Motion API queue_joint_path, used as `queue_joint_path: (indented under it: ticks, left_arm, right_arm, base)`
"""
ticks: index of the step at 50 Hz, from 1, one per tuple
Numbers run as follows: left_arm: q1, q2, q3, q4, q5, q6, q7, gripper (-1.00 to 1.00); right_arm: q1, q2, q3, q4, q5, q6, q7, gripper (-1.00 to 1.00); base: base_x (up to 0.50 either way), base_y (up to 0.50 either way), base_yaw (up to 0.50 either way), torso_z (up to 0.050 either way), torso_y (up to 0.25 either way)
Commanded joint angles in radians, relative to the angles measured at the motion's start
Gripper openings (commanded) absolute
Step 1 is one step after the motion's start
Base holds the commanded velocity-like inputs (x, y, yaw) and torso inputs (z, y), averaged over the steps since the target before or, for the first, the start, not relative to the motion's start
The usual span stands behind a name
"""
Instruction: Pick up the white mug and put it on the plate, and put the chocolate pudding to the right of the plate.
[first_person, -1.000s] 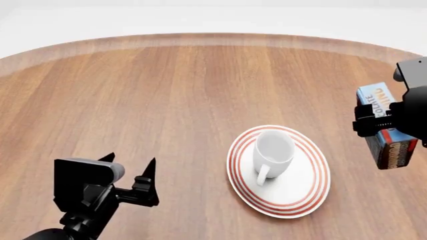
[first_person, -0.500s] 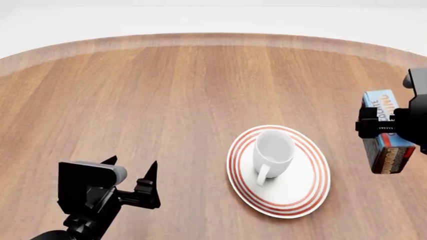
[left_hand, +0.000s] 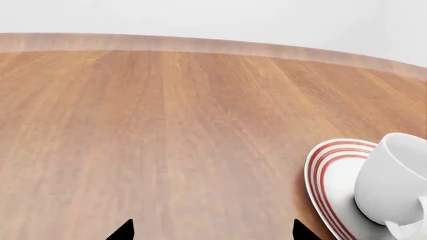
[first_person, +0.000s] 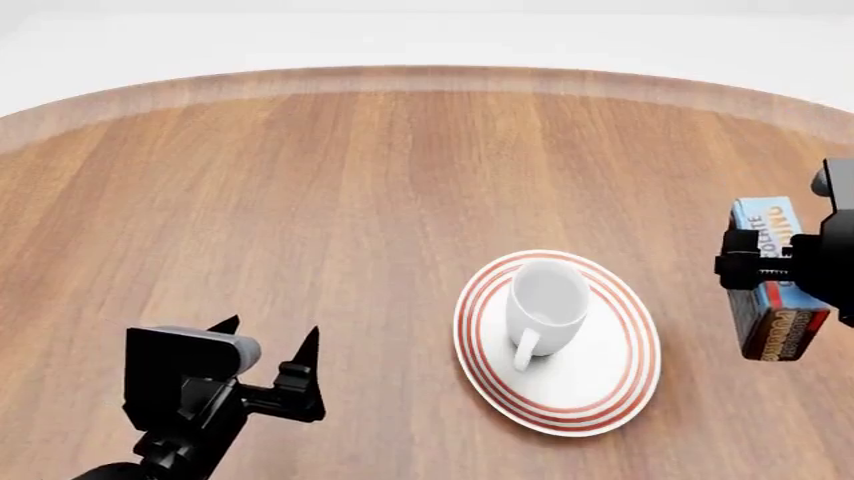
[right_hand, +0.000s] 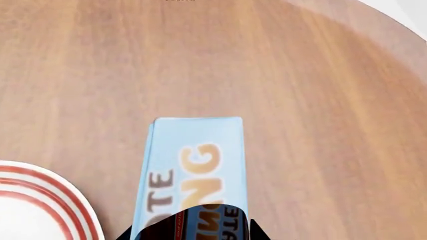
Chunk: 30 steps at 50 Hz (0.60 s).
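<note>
One item left: we note right end effector (first_person: 787, 275) holding chocolate pudding (first_person: 771, 275) has dropped lower, approx. beside plate (first_person: 634, 385); white mug (first_person: 547, 300) already on it; left end effector (first_person: 267, 350) wide, empty.

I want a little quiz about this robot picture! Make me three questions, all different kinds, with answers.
1. True or false: the white mug stands on the plate.
2. Which pincer holds the chocolate pudding? A) left B) right C) neither
3. Fill in: the left pincer is open and holds ____.

Key:
1. True; the mug stands upright on the red-ringed plate.
2. B; the right pincer grips the box, right of the plate.
3. Nothing; it hangs above the wooden table, left of the plate.
</note>
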<state>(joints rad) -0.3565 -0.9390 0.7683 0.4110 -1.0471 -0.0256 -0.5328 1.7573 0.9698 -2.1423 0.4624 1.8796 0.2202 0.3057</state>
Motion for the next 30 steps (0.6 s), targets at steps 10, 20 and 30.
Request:
queue_joint_path:
  ticks: [10,20,30]
  left_arm:
    - [0.001,0.028,-0.024,0.007,0.016,-0.014,0.023,1.00]
    - [0.003,0.039,-0.019,-0.006,0.022,-0.014,0.030,1.00]
    - [0.004,0.041,-0.018,-0.005,0.024,-0.015,0.028,1.00]
  right_arm:
    - [-0.078,-0.004,0.044,0.030,-0.018,-0.051,-0.047,-1.00]
    - [-0.144,-0.036,0.048,0.077,-0.007,-0.081,-0.072,-1.00]
    - [-0.186,-0.051,0.057,0.101,0.005,-0.100,-0.092,-1.00]
  base:
    - [0.00,0.00,0.00,0.000,0.000]
    - [0.00,0.00,0.00,0.000,0.000]
    - [0.00,0.00,0.00,0.000,0.000]
